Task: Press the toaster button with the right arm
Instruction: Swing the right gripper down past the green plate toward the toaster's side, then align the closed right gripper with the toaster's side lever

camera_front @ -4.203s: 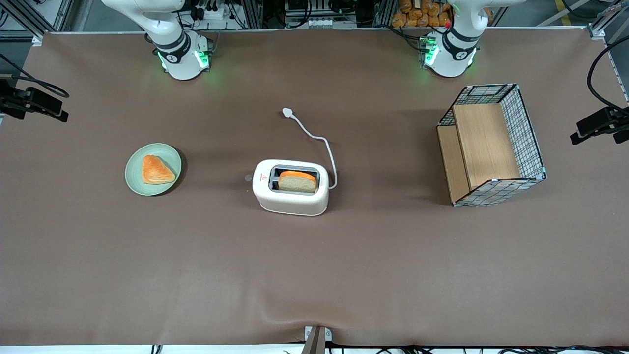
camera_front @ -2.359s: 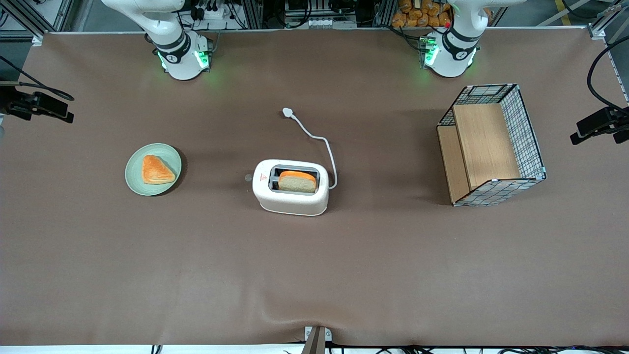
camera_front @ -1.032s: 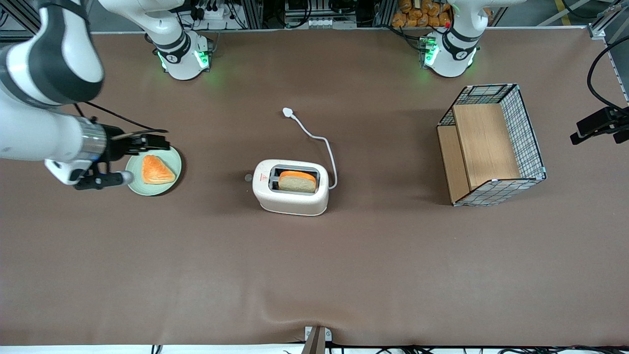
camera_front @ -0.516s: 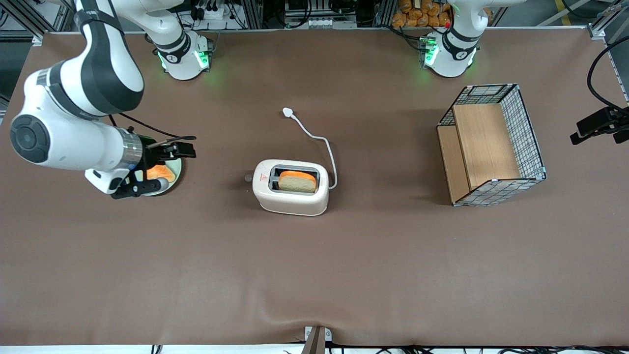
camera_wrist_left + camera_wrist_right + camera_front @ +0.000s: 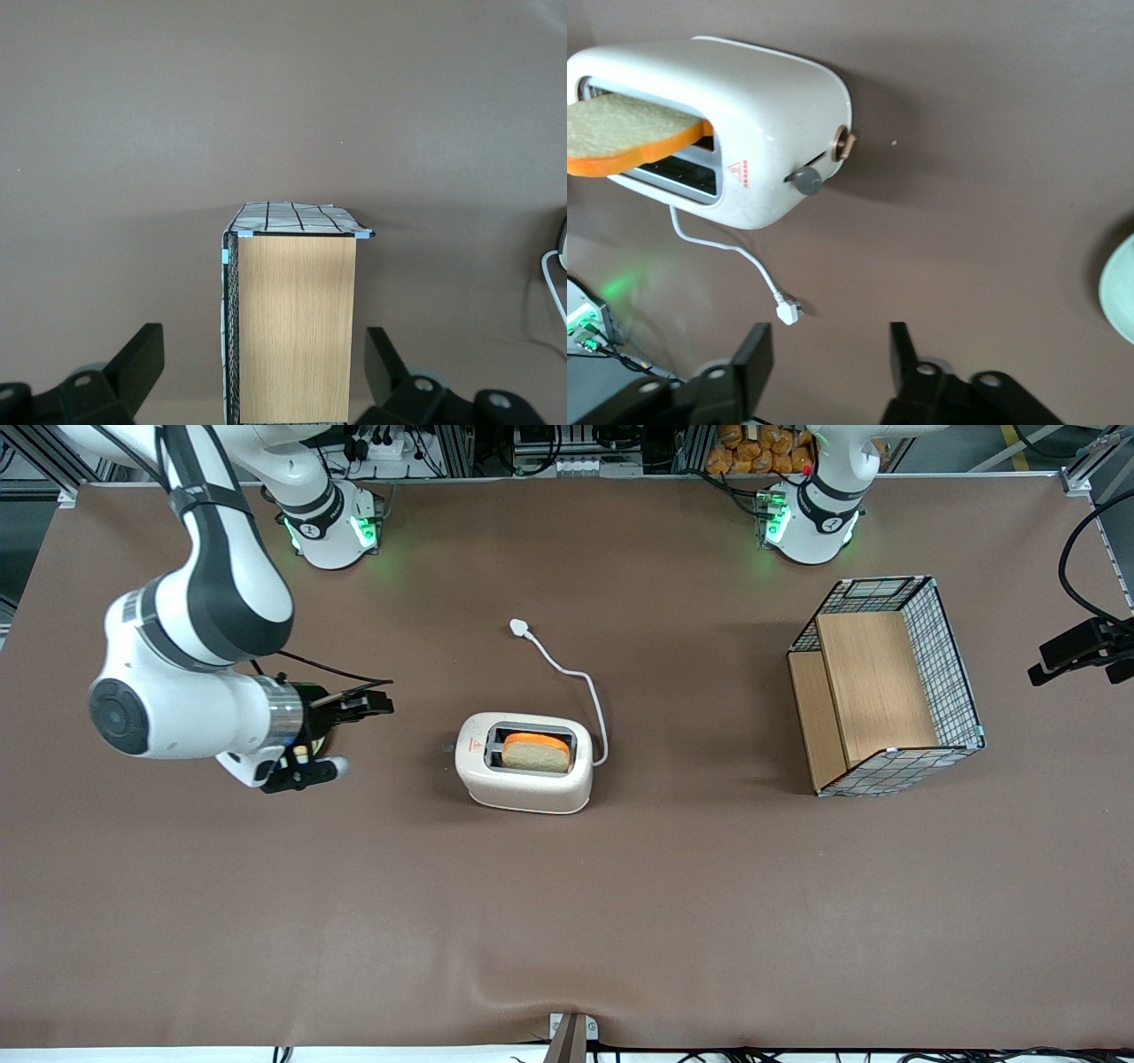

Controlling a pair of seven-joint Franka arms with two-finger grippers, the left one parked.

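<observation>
Nearest the front camera, the brown table (image 5: 567, 921) fills the lower half of the frame. Next, at the middle of the frame, stands the toaster (image 5: 523, 784), a slice of bread (image 5: 535, 753) upright in its slot. The toaster button (image 5: 447, 745) sticks out from the narrow end turned toward the working arm's end of the table. The gripper (image 5: 376, 706) hangs over the table near that end, apart from the button and slightly farther from the camera, its fingers (image 5: 753, 354) spread with nothing between them. In the right wrist view a pale green plate (image 5: 1121, 292) shows only at its rim. The wire-and-wood basket (image 5: 877, 691) lies toward the parked arm's end. Farther up the frame, the toaster's white cord (image 5: 567, 673) ends in a plug on the cloth.
</observation>
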